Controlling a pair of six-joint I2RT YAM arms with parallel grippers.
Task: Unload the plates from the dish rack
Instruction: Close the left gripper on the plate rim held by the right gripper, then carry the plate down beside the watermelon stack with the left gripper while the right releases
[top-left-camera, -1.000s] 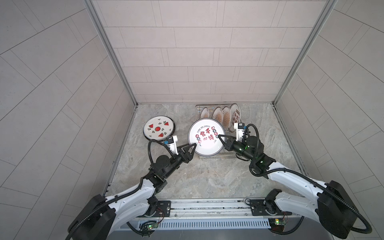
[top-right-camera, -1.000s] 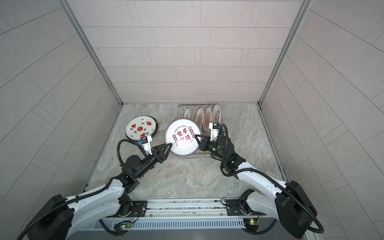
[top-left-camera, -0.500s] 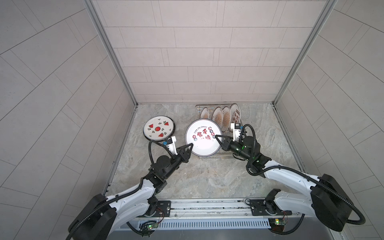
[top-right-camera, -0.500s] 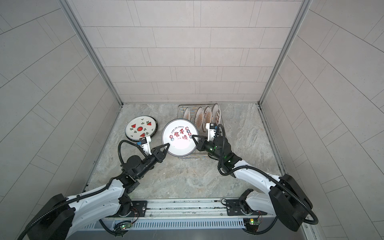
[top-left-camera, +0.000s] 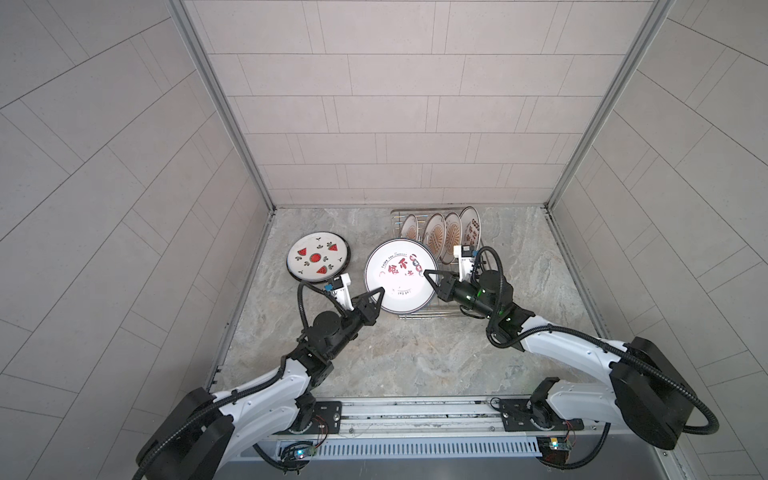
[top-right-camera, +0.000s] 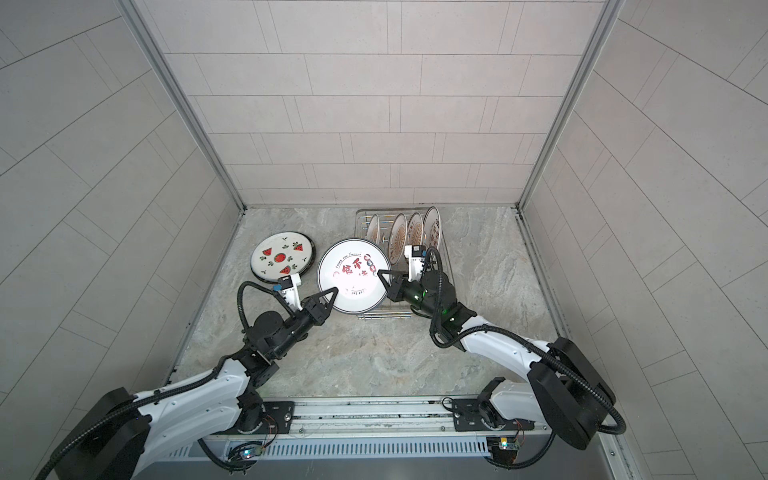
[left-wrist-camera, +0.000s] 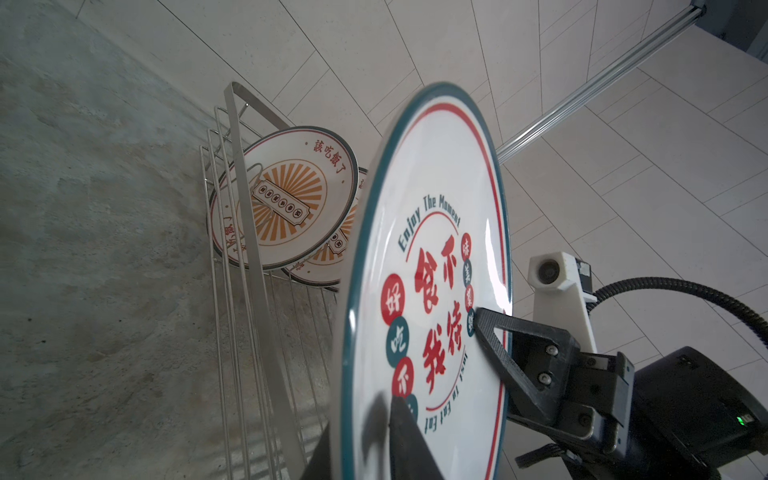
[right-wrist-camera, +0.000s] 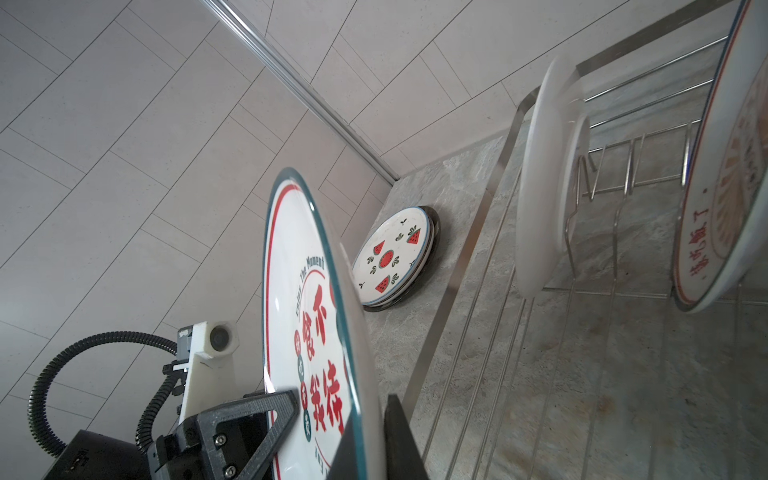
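Here we pinch the red-character plate (top-left-camera: 395, 266) by opposite rims, left gripper (top-left-camera: 380, 291) and right gripper (top-left-camera: 425, 274) both clamped, near the dish rack (top-left-camera: 428, 314)

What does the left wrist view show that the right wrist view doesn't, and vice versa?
Left wrist view only: the right gripper pinching the rim of the red-character plate, and the full face of an orange-sunburst plate standing in the dish rack. Right wrist view only: the left gripper on that plate's opposite rim, and the watermelon plate lying flat outside the rack. Both: the held plate seen nearly edge-on, and the rack's wires.
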